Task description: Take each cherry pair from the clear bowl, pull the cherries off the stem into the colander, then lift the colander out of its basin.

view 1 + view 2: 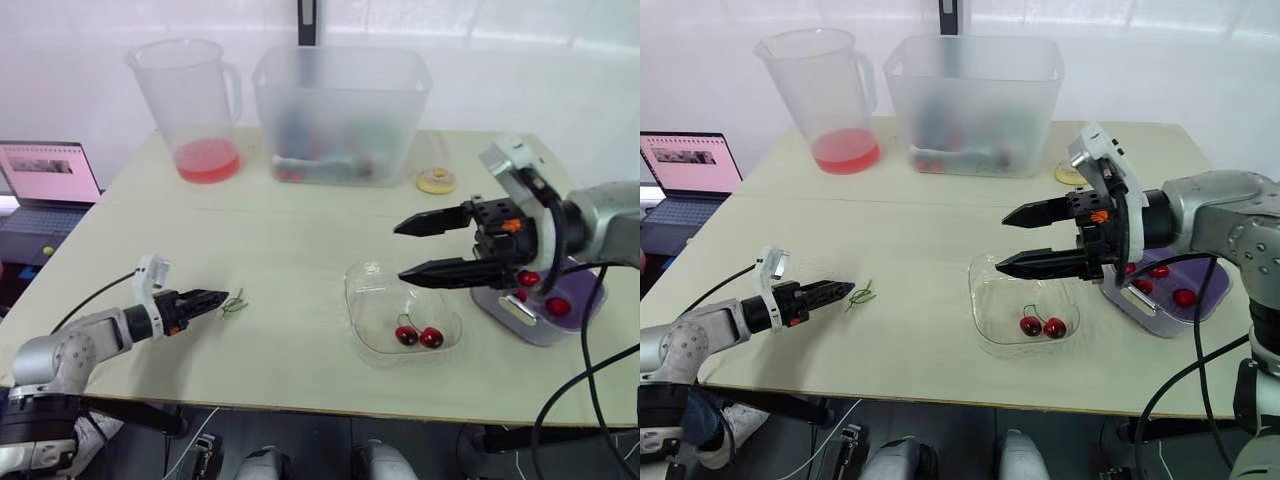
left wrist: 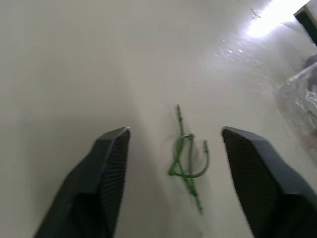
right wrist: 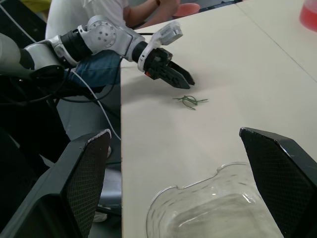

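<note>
Fingers are spread and empty on both grippers. The colander [image 1: 540, 325], not yet lifted from its basin, holds cherries [image 1: 558, 306]. The right gripper [image 1: 398, 252] hovers over the clear bowl [image 1: 352, 300], one cherry pair [image 1: 418, 336] left inside. Bare stems [image 1: 233, 303] lie on the worktop by the left gripper [image 1: 220, 297].

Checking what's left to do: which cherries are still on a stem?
The pair in the clear bowl, joined by a green stem; the cherries in the colander show none.

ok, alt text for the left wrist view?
Loose green stems lie on the beige table, framed between the open black fingers of the left gripper. An edge of the clear bowl is nearby.
</note>
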